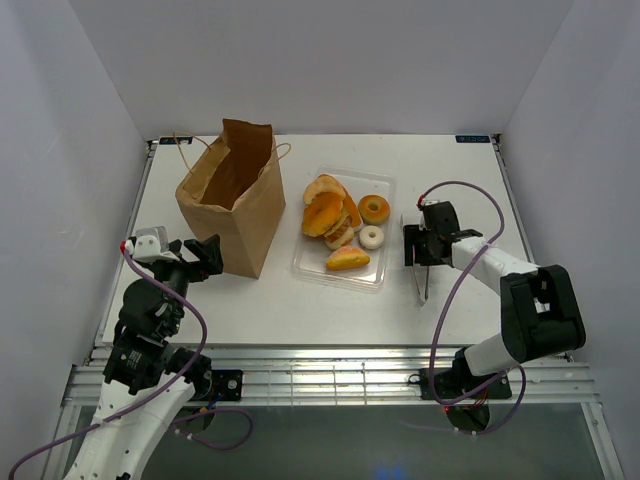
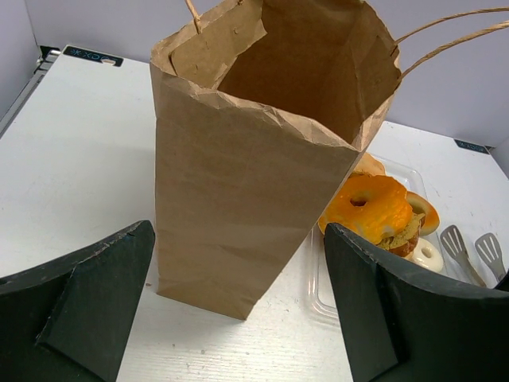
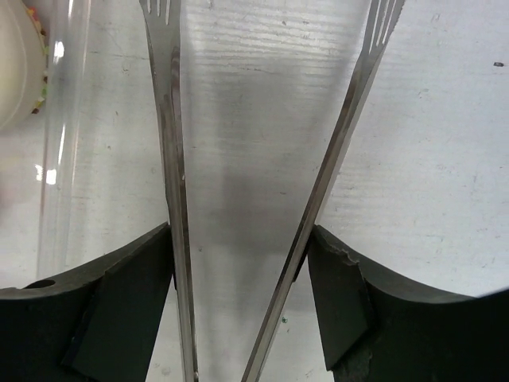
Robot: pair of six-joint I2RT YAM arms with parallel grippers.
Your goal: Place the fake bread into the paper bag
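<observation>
Gripping the tongs [image 3: 171,199] just right of the tray [image 1: 378,272], my right gripper [image 3: 238,247] has its pads set against the outer sides of both metal arms, which splay in a V between them. Whether the tongs have left the table [image 1: 300,310] I cannot tell from this close. My left gripper [image 2: 238,231] hangs well left of the tray, jaws spread wide and holding nothing, facing a lower corner of the bag [image 1: 235,205].

Inside the tray lies the bread [image 1: 338,232]: orange buns [image 1: 323,213] heaped at its left side, a ring doughnut [image 1: 374,209] and a pale roll [image 1: 371,237] at its right. I judge these pieces light, stiff and smooth, likely to slip from thin blades, so the tongs should pinch a bun across its broad middle, not its edge.

Just left of the tray, the bag stands upright, mouth open. It looks light enough to tip if knocked.
</observation>
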